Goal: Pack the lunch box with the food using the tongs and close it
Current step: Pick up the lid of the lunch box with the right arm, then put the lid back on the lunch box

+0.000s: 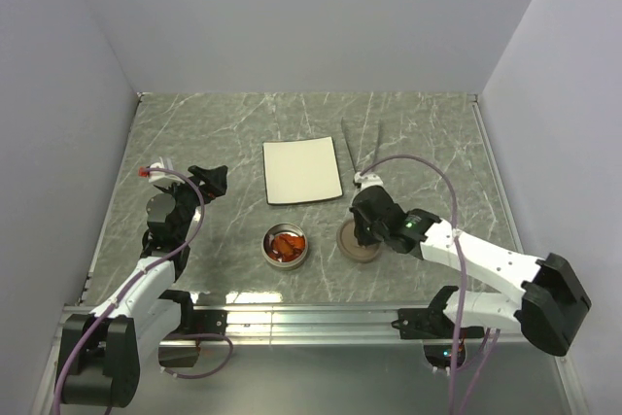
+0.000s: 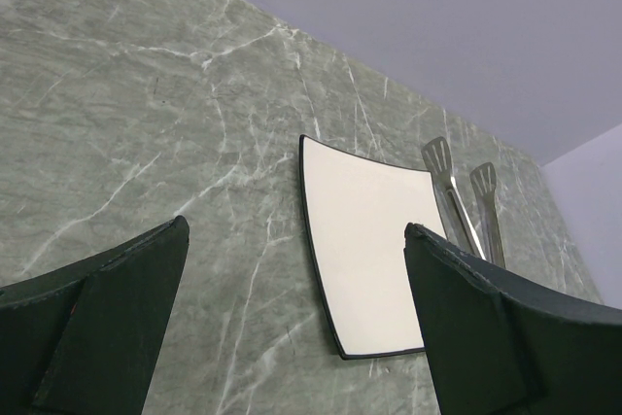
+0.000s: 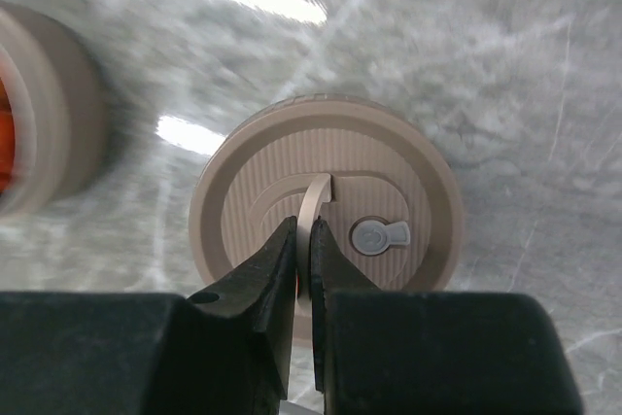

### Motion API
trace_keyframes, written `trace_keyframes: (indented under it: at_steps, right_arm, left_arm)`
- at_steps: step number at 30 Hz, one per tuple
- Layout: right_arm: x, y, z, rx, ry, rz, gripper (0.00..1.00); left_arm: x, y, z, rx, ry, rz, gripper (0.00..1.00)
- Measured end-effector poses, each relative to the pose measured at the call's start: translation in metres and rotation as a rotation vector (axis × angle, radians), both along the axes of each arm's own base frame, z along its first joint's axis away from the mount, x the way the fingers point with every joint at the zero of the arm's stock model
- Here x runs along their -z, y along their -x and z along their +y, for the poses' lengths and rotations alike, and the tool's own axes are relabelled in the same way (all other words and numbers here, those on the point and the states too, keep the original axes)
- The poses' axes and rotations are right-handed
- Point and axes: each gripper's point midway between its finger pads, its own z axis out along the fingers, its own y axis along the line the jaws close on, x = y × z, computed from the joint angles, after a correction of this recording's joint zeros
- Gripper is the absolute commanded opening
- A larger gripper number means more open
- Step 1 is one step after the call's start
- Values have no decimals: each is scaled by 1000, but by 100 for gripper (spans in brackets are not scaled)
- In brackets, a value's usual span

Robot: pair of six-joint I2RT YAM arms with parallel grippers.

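The round silver lunch box [image 1: 287, 246] sits near the table's front middle, open, with orange and red-brown food [image 1: 287, 243] inside. Its edge shows at the left of the right wrist view as the lunch box [image 3: 44, 109]. To its right hangs the flat brown lid [image 1: 356, 243], lid [image 3: 326, 191], lifted off the table. My right gripper [image 1: 365, 228] [image 3: 305, 225] is shut on the lid's thin arched handle [image 3: 313, 199]. The tongs [image 1: 362, 148] lie at the back, right of the plate, also seen as tongs [image 2: 462, 196]. My left gripper [image 1: 208, 182] [image 2: 296, 235] stands open and empty, far left of the tin.
A white square plate [image 1: 301, 170], plate [image 2: 374, 259], lies bare behind the tin. Grey walls close in the table on three sides. A metal rail [image 1: 311, 318] runs along the near edge by the arm bases.
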Motion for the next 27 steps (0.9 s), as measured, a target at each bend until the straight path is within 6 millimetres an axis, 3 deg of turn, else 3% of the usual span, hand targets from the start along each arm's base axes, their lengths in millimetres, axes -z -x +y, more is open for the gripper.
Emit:
trace_keyframes:
  at_steps: [6, 11, 14, 19, 23, 27]
  right_arm:
    - [-50, -8, 23, -46, -121, -87, 0]
    - [-73, -11, 53, -123, -170, -106, 0]
    - [-80, -14, 82, -188, -179, -102, 0]
    - [-80, -13, 127, -289, -169, -81, 0]
    - [-68, -6, 158, -364, -147, -43, 0]
    - [-51, 6, 172, -410, -110, -6, 0]
  left_arm:
    - [0, 0, 0, 0, 0, 0, 99]
    - [0, 0, 0, -1, 1, 1, 99]
    - [0, 0, 0, -3, 3, 1, 99]
    - [-1, 0, 1, -5, 4, -1, 99]
    - [-3, 1, 1, -5, 4, -9, 99]
    - [-3, 1, 1, -5, 4, -9, 99]
